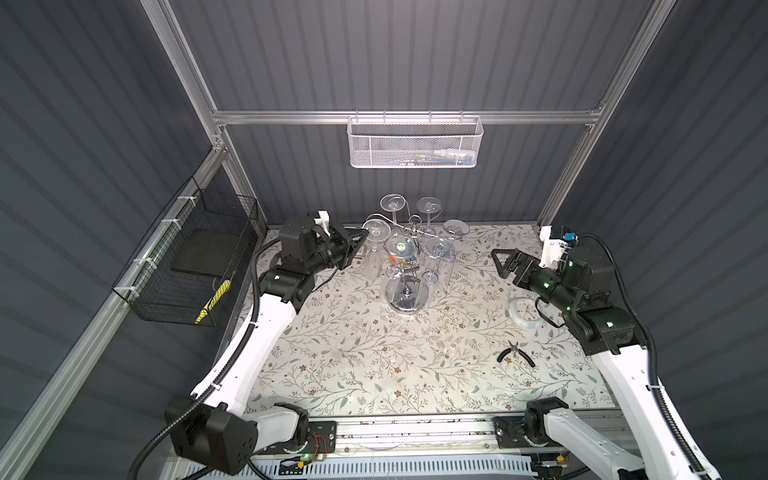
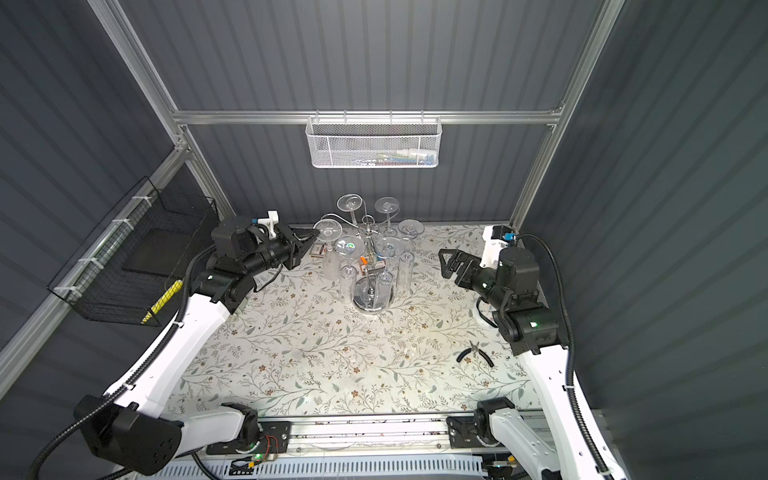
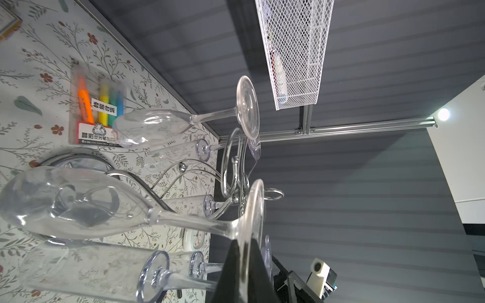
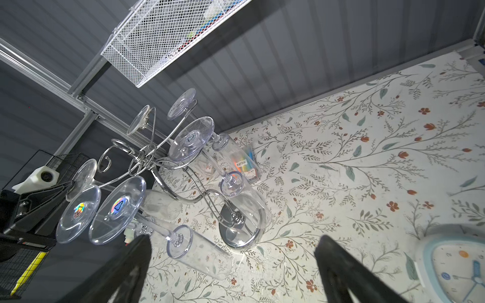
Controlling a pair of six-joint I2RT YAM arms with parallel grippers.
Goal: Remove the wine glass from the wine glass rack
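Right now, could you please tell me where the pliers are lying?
In both top views the pliers lie on the floral table, toward its right side, just nearer the front edge than the round clock.

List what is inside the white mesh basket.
In the white mesh basket, small colourful items show through the wall at one end; the mesh hides what they are.

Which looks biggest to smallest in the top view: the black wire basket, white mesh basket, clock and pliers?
In a top view:
1. black wire basket
2. white mesh basket
3. clock and pliers: about alike, so unranked; a cable crosses the clock's edge.
Both baskets hang nearer the camera, which may enlarge them.
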